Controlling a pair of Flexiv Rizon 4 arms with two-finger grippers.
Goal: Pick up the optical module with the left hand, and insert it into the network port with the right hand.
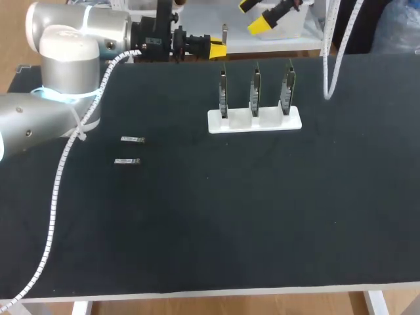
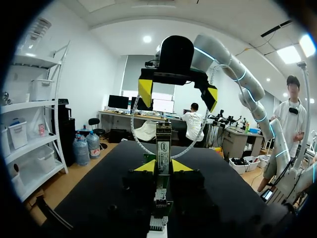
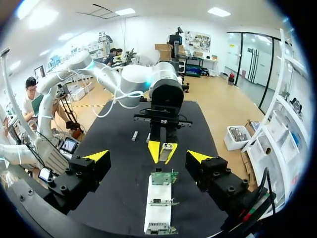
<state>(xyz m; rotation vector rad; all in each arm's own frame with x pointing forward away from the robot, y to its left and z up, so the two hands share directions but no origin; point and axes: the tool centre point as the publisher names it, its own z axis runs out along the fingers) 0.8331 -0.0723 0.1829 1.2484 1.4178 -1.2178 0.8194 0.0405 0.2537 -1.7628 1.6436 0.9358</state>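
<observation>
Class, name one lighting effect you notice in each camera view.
Head view: the dark table hides shadows, the white stand stands out bright. Left wrist view: the left gripper's body, holding the optical module, sits in shade. Right wrist view: light gleams on the left arm.

Head camera sits high on the robot, looking down over the whole table [image 1: 197, 223]. The left wrist camera rides just behind the left gripper [image 2: 163, 167], low and level, looking out along the fingers. The optical module [image 2: 162, 146] is pinched close-up between them, and straight ahead the right gripper [image 2: 178, 94] faces back, fingers spread wide. The right wrist camera answers from the opposite end, higher, tilted down past its own fingers. It has the white card stand [image 3: 159, 208] under them and the left gripper beyond. The wrist views face each other; all three share stand and tabletop.
</observation>
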